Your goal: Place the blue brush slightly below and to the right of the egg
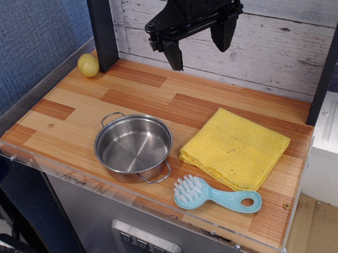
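The blue brush lies near the table's front edge, its round head of white bristles to the left and its handle with an oval hole to the right. The egg is a small pale yellow rounded thing at the far left back corner, next to a dark post. My gripper hangs high over the back of the table with its two black fingers spread apart and nothing between them. It is far from both the brush and the egg.
A steel pot with two handles stands at front centre. A folded yellow cloth lies at the right, just behind the brush. A dark post stands at back left, another at the right edge. A plank wall closes the back.
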You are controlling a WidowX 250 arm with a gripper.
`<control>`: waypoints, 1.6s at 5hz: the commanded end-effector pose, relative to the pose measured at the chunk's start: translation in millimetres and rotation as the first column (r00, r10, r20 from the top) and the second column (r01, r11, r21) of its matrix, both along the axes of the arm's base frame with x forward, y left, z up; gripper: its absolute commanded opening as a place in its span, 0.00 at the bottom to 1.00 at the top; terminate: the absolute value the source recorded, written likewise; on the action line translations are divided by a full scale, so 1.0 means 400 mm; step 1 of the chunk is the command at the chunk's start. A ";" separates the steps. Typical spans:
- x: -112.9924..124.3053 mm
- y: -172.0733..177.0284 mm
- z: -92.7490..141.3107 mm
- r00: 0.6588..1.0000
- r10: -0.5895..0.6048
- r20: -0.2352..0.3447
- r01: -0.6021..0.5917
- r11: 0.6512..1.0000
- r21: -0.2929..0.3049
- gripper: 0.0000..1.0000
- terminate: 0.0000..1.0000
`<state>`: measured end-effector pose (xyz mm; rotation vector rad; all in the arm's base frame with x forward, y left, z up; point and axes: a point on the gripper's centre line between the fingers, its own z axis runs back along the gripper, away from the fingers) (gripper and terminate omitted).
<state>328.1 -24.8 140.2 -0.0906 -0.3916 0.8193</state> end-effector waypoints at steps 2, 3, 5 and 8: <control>0.006 -0.032 0.016 0.975 0.224 0.009 -0.222 0.970 -0.100 1.00 0.00; 0.010 -0.050 0.022 0.934 0.358 -0.005 -0.356 0.926 -0.129 1.00 0.00; -0.038 -0.100 -0.052 0.801 0.586 -0.121 -0.598 0.772 -0.218 1.00 0.00; -0.200 -0.100 -0.161 0.701 0.667 -0.252 -0.712 0.669 -0.211 1.00 0.00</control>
